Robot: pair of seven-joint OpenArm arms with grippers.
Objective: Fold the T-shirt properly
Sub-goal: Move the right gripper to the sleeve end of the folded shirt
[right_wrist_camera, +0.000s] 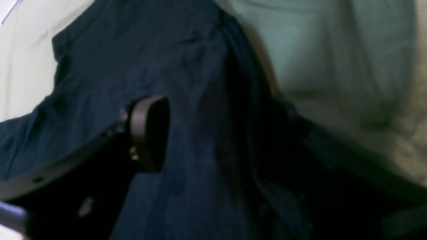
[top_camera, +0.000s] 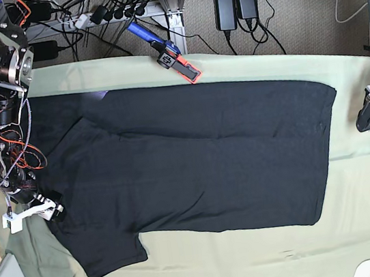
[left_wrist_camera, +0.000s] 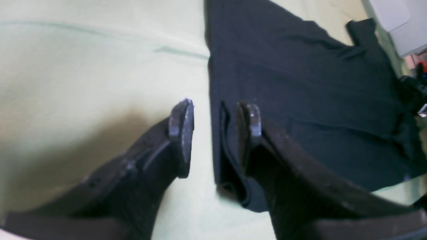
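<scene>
Left hand [left_wrist_camera: 213, 128] part open, straddling T-shirt [top_camera: 195, 161] edge | right hand [right_wrist_camera: 200, 133] wide over shoulder | cloth [top_camera: 362, 224] beneath

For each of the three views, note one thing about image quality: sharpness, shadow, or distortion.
Left wrist: soft focus, wide-angle stretch; the left gripper casts a brown shadow on the pale green cloth. Right wrist: blurred and dim; the T-shirt looks bluish, and one of the right gripper's two visible fingers is nearly lost in dark. Base: sharpest and evenly lit, T-shirt edges crisp.
</scene>
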